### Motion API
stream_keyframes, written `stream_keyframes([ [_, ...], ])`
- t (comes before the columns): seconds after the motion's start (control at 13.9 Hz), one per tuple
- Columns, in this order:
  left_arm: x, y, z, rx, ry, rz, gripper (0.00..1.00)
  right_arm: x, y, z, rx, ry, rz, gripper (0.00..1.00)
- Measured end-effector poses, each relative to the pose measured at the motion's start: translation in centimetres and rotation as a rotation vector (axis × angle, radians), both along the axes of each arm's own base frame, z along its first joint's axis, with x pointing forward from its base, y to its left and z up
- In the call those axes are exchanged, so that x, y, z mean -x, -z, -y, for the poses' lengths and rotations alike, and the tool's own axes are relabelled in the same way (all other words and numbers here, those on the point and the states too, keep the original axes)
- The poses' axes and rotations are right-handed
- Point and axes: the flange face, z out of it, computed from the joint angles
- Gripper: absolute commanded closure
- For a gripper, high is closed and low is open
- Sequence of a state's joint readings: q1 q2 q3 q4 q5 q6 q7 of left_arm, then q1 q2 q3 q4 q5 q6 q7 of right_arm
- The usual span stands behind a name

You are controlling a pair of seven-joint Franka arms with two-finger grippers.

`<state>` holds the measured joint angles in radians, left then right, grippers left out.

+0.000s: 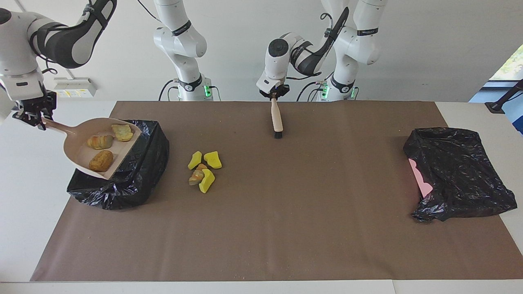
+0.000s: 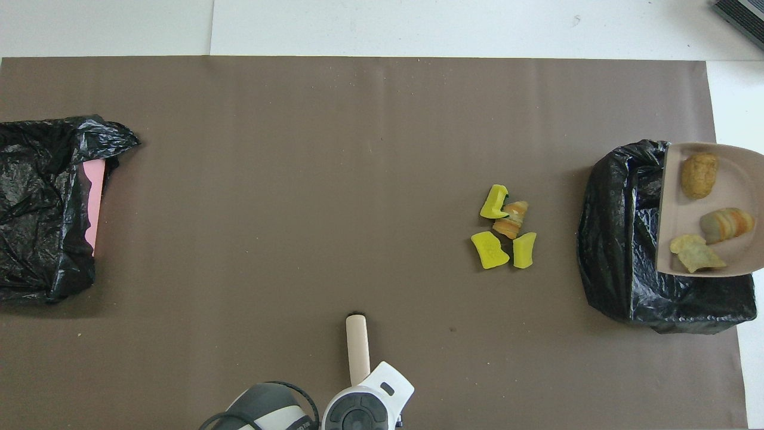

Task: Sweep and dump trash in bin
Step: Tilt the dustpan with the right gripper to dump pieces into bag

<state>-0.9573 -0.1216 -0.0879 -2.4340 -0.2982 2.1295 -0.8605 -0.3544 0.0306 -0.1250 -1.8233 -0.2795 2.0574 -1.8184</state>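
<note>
A pale dustpan hangs over the black-bagged bin at the right arm's end of the table. It carries three golden-brown lumps of trash. My right gripper is shut on its handle, out past the bin. More trash, yellow sponge chunks and a bread-like lump, lies on the brown mat beside the bin. My left gripper is shut on a brush, which hangs bristles down over the mat's edge nearest the robots.
A second crumpled black bag with a pink sheet showing at its edge lies at the left arm's end of the table. The brown mat covers most of the white table.
</note>
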Motion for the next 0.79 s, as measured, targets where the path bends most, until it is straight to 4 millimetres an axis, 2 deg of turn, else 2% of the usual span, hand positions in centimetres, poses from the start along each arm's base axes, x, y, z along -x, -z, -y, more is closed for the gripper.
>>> stream_keyframes([
  [0.07,0.0,0.0,0.0,0.000,0.003,-0.002,0.93,-0.4,0.1,-0.3,0.037,-0.042,-0.012,1.00],
  [0.22,0.1,0.0,0.0,-0.001,0.005,-0.003,0.67,-1.3,0.4,-1.3,0.114,-0.127,-0.034,1.00],
  [0.29,0.1,0.0,0.0,-0.001,0.006,-0.003,0.51,-1.7,0.7,-1.7,0.149,-0.173,-0.044,1.00],
  [0.36,0.1,0.1,0.0,-0.001,0.007,-0.004,0.27,-2.1,0.9,-2.0,0.186,-0.221,-0.057,1.00],
  [0.51,0.0,0.2,-0.1,-0.003,0.006,-0.006,0.22,-2.9,1.3,-3.0,0.263,-0.309,-0.095,1.00],
  [0.65,-0.3,0.2,-0.2,-0.002,-0.001,-0.006,0.00,-3.8,1.3,-4.8,0.333,-0.394,-0.137,1.00],
  [0.79,-1.1,0.1,-0.5,0.002,-0.010,-0.002,0.00,-4.4,1.2,-6.2,0.382,-0.478,-0.174,1.00],
])
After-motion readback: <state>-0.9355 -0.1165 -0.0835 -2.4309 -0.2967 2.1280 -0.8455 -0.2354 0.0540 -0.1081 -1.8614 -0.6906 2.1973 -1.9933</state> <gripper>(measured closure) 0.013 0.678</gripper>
